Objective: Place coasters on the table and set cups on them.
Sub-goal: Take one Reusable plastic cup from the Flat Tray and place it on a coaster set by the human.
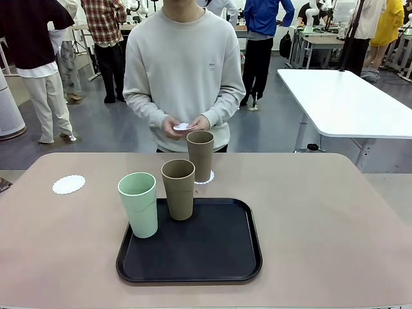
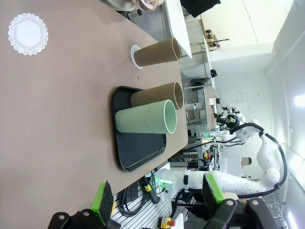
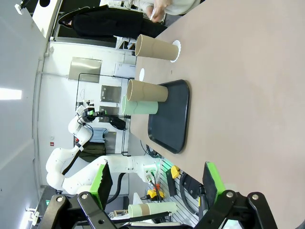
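Three tall, tapered matte cups stand mid-bench. The mint cup [image 1: 138, 205] and one tan cup [image 1: 178, 189] are on the black tray [image 1: 193, 248]. The far tan cup [image 1: 200, 156] sits on a lacy white coaster [image 1: 207, 178], which is mostly hidden beneath it. Another coaster [image 1: 69, 185] lies far left on the beige bench [image 1: 322, 219]. The person's hands [image 1: 168, 127] hold something white that is hard to make out. The left pincer [image 2: 157, 195] and right pincer [image 3: 156, 179] gape wide, empty.
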`<state>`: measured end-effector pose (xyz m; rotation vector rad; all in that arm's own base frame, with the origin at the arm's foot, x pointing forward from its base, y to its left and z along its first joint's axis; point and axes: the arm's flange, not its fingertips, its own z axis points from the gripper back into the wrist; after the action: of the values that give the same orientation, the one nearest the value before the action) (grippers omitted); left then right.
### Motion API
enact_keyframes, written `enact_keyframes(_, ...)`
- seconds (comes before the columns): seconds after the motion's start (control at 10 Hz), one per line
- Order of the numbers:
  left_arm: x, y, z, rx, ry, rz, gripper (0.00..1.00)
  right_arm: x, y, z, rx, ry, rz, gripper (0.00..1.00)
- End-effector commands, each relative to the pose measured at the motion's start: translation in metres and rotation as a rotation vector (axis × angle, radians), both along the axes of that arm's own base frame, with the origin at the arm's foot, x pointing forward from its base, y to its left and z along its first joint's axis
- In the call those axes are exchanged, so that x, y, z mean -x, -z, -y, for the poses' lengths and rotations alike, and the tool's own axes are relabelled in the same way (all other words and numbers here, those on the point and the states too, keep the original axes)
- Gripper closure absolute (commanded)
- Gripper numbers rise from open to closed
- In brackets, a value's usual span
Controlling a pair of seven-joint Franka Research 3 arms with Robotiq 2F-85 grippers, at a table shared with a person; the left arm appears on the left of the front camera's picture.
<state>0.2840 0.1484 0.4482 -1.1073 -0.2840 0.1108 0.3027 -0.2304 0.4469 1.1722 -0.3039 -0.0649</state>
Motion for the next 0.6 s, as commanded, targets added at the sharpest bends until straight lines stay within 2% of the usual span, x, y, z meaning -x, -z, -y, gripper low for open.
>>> enact_keyframes(0.0,-0.0003,0.0008,0.0,0.008,0.008,0.019,0.0,0.001,-0.0001,0.0012,0.006,-0.005,-0.008,0.0)
enact_keyframes(0.5,-0.0003,0.0008,0.0,0.008,0.008,0.019,0.0,0.001,-0.0001,0.0012,0.006,-0.005,-0.008,0.0)
